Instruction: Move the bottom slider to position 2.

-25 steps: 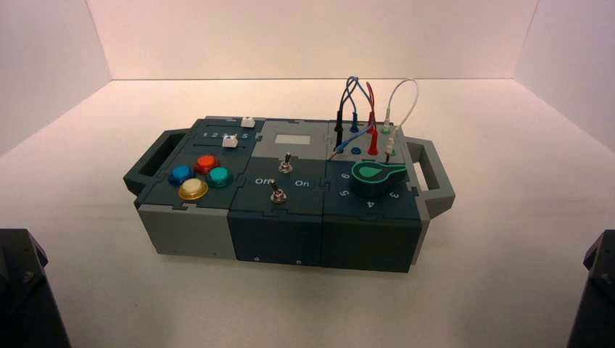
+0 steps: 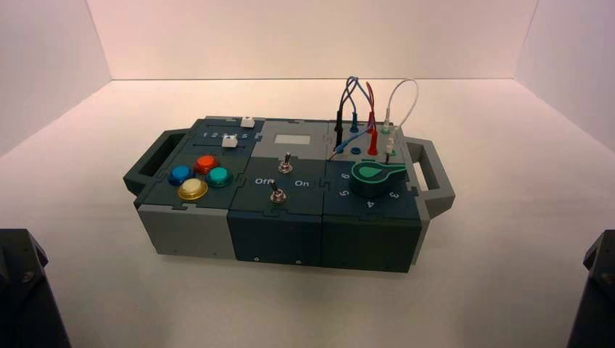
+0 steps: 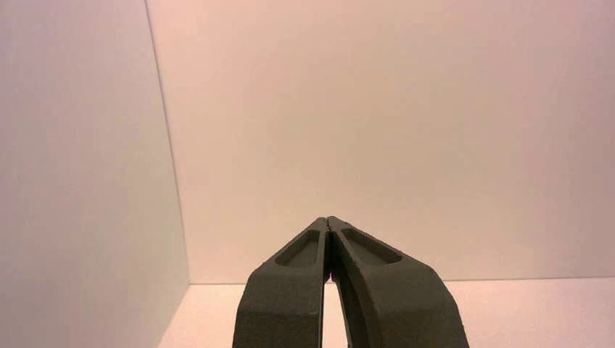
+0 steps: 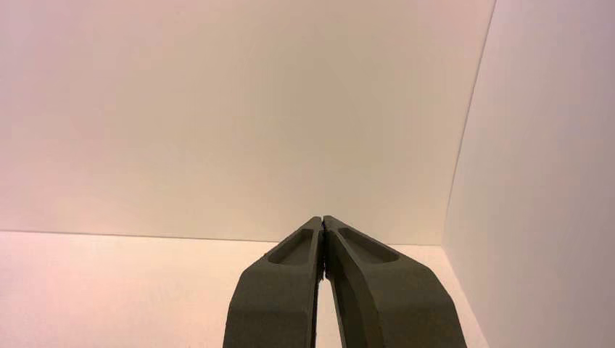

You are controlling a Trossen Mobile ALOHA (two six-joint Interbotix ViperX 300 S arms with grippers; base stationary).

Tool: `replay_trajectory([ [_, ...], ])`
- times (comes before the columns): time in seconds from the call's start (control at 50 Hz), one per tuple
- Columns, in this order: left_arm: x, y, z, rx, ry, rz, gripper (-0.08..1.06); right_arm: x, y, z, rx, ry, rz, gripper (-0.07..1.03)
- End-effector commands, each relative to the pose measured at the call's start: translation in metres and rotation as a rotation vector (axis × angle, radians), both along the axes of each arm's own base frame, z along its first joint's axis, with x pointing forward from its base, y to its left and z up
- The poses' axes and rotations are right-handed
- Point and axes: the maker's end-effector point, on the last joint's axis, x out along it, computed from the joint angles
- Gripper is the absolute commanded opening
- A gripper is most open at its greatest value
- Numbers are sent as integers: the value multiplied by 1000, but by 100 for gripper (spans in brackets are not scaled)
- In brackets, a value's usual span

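Observation:
The teal and grey box [image 2: 290, 225] stands in the middle of the table. The bottom slider's white knob [image 2: 230, 141] sits on the teal panel at the box's back left, just below the row of small white numerals [image 2: 225, 135]. The numeral 2 [image 2: 215, 135] is in that row, left of the knob. A second identical white knob [image 2: 247, 122] sits farther back. My left gripper [image 3: 328, 220] is shut and empty, facing the wall. My right gripper [image 4: 322, 219] is shut and empty too. Both arms are parked at the near corners, far from the box.
The left arm [image 2: 25, 290] and right arm [image 2: 598, 290] show at the bottom corners. The box also bears coloured buttons [image 2: 196, 175], two metal toggle switches [image 2: 276, 193], a green knob [image 2: 377, 177], plugged wires [image 2: 366, 109] and side handles [image 2: 432, 177]. White walls enclose the table.

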Motion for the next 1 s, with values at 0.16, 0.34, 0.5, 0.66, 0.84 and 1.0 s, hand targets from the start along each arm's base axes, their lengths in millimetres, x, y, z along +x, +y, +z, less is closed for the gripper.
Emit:
replay_trajectory([
  [0.16,12,-7,0,12,110,-27,-3,6,7,8,3,51,24,-2],
  [0.34,17,-21,-12,21,214,-76,-3,12,14,-1,6,154,50,-2],
  [0.5,21,-38,-25,43,338,-135,-3,16,23,-18,13,294,80,-2],
  [0.66,17,-53,-40,83,479,-194,-3,19,42,-34,19,408,138,-2],
  [0.84,10,-60,-55,118,630,-225,-3,22,66,-52,9,526,211,-2],
  [1.0,5,-59,-69,178,763,-241,-3,22,87,-64,0,609,272,-2],
])
